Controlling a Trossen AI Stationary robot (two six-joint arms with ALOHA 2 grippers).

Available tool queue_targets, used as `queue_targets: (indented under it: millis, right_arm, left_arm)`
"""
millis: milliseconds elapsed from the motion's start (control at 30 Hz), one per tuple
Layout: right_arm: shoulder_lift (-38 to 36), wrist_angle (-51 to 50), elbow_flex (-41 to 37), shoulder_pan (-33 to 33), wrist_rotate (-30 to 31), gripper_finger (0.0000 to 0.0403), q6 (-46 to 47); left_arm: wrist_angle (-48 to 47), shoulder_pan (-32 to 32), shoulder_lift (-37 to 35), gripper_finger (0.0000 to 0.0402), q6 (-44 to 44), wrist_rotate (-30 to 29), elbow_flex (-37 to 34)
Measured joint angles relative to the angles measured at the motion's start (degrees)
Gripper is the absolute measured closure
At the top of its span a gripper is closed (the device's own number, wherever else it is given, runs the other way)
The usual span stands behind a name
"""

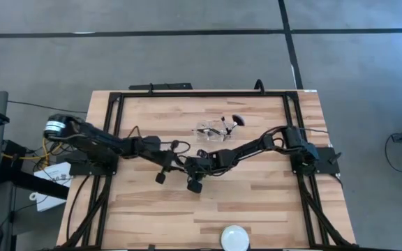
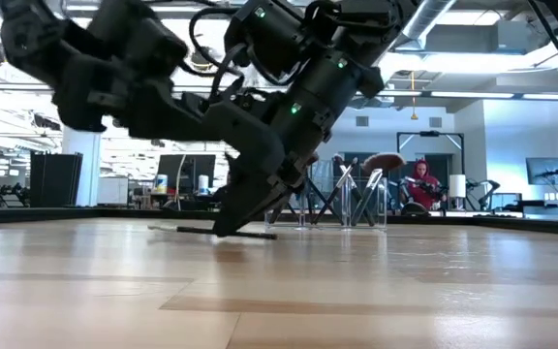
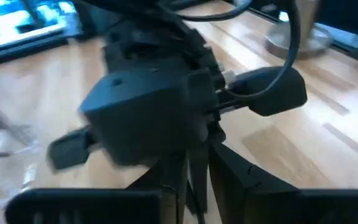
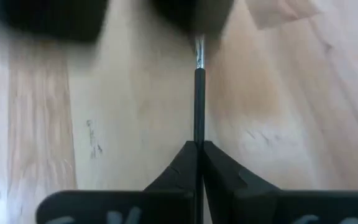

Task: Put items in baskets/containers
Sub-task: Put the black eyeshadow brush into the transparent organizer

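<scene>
Both grippers meet at the table's middle over one slim dark makeup brush [image 4: 199,106], which lies flat on the wood [image 2: 192,231]. My right gripper [image 4: 199,146] [image 1: 195,167] is shut on its handle. My left gripper [image 3: 194,165] [image 1: 179,159] is right in front of it and is opening well above the table. The clear container [image 1: 211,131] [image 2: 342,199] stands behind them toward the far edge. It holds several brushes, and the fan brush's wide head [image 1: 237,120] [image 2: 386,163] sticks up out of it. My right gripper pinches the brush's thin dark handle [image 4: 199,134] between its two fingers. The fingers slant down and the brush runs straight out ahead of them, along them, to its silver ferrule [image 4: 199,53]. The brush lies on the table. My left gripper is not shut on the brush's ferrule end, and there is a small gap between its fingers. The right gripper's body hides the place just past the left fingers, so I cannot tell whether my left gripper is holding any part of the brush.
A white round disc [image 1: 234,238] lies at the table's near edge. A black frame rail [image 1: 201,94] runs round the table. Bare wood lies to the near left and near right of the grippers. A person in red [image 2: 420,179] sits in the room beyond.
</scene>
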Motion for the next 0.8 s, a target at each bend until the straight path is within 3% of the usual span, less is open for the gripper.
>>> queue_targets:
  millis: [133,267,400,500,633,733,800]
  right_arm:
    - [-3.5,-4.0,-0.2,0.1,2.9,0.04,0.0]
    - [-11.3,-11.0,-0.1,1.2,10.8,0.04,0.0]
    - [-20.5,-18.0,-0.1,4.2,23.0,0.0401,-1.4]
    - [-27.7,-19.0,-1.6,8.1,37.0,0.0401,-4.3]
    - [-35.6,-11.0,-12.6,11.6,51.0,0.0402,-5.1]
    - [-40.0,3.9,-25.1,10.6,51.7,0.0402,-6.8]
    - [-42.1,19.3,-33.8,8.7,48.1,0.0402,-10.8]
  left_arm:
    - [-1.1,-0.2,-8.3,0.0337,-2.5,-5.6,-2.1]
    - [-1.1,-0.3,-16.5,0.0341,-3.2,-8.1,-5.1]
    - [-0.9,-0.2,-24.1,0.0345,-4.5,-8.7,-7.9]
    - [-1.2,-0.2,-28.2,0.0346,-4.7,-8.8,-9.9]
    - [-1.1,-0.2,-31.1,0.0346,-4.9,-8.8,-11.1]
    - [-0.4,-0.1,-31.5,0.0346,-4.8,-8.8,-11.3]
    - [0.5,0.3,-31.1,0.0346,-4.8,-8.8,-11.3]
